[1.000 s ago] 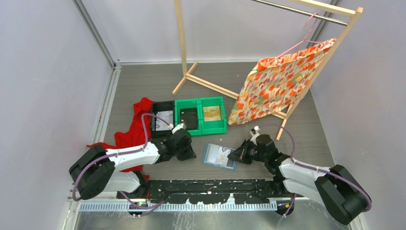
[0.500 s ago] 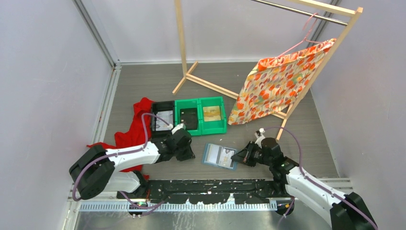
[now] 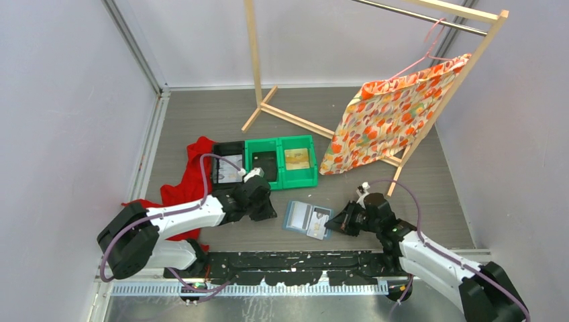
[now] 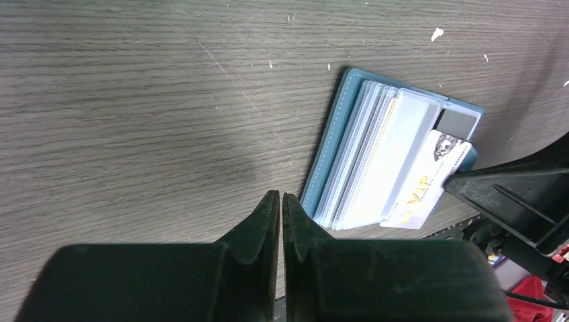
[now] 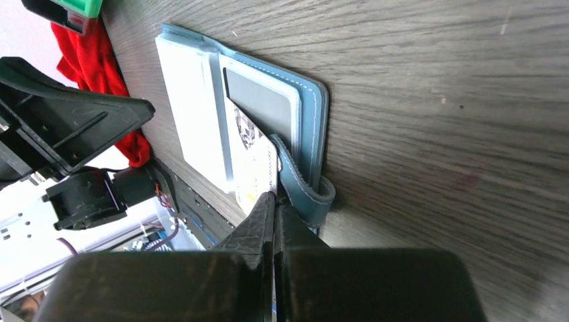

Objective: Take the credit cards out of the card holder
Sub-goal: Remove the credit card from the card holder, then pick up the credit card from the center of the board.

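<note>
The slate-blue card holder (image 3: 298, 216) lies open on the table between my arms, pale pockets up. It also shows in the left wrist view (image 4: 333, 157) and the right wrist view (image 5: 311, 111). My right gripper (image 3: 333, 227) (image 5: 274, 200) is shut on the whitish card (image 5: 252, 155) (image 4: 427, 188), which sticks partway out of its pocket beside the closure tab (image 5: 303, 190). The greyish card (image 5: 260, 104) (image 4: 456, 123) sits in its pocket. My left gripper (image 3: 270, 215) (image 4: 280, 201) is shut and empty, its tips at the holder's left edge.
Two green bins (image 3: 280, 176) and a black bin (image 3: 228, 149) stand behind the holder. A red cloth (image 3: 182, 189) lies left under my left arm. A wooden rack (image 3: 268, 107) with a patterned cloth (image 3: 389, 117) stands behind right. A black rail (image 3: 295, 258) runs along the near edge.
My right gripper has closed in on the holder's right side and drawn the whitish card partway out toward the near edge. My left gripper has shifted slightly toward the holder.
</note>
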Robot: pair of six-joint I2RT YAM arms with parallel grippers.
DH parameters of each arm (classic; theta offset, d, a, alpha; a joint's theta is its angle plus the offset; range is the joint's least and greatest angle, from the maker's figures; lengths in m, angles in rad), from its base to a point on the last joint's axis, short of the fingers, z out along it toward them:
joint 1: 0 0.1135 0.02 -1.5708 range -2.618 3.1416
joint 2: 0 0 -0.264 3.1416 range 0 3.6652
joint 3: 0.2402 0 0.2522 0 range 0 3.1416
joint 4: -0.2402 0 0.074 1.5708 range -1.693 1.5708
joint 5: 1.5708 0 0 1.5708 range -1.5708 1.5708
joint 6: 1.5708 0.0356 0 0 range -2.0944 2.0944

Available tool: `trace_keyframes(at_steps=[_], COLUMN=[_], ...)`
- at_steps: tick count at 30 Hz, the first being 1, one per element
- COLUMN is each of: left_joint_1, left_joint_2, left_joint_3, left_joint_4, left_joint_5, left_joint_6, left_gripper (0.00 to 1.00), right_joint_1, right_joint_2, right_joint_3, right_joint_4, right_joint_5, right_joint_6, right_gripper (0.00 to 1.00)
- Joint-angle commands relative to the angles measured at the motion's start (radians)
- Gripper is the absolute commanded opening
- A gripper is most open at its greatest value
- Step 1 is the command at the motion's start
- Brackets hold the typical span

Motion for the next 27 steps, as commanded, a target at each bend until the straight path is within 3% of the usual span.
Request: trace_keyframes(at_steps=[1, 13, 19, 27], left_joint_1=[-0.003, -0.003, -0.003, -0.012], left_joint_2=[0.011, 0.018, 0.022, -0.011], left_joint_3=[0.033, 0.024, 0.02, 0.037], left_joint_4=[0.008, 0.022, 0.028, 0.008], left_joint_5=[0.014, 0.018, 0.019, 0.036], left_joint_6=[0.024, 0.021, 0.02, 0.018], left_gripper=[0.07, 0.07, 0.07, 0.07], right_joint_1=[-0.004, -0.003, -0.003, -0.004], right_joint_2=[0.097, 0.171, 0.191, 0.187], right_joint_3=[0.013, 0.02, -0.008, 0.01], right_joint_4=[0.152, 0.259, 0.352, 0.258], right_joint_5=[-0.023, -0.042, -0.056, -0.05], right_joint_6=[0.022, 0.041, 0.079, 0.018], right_gripper=[0.02, 0.26, 0.25, 0.3])
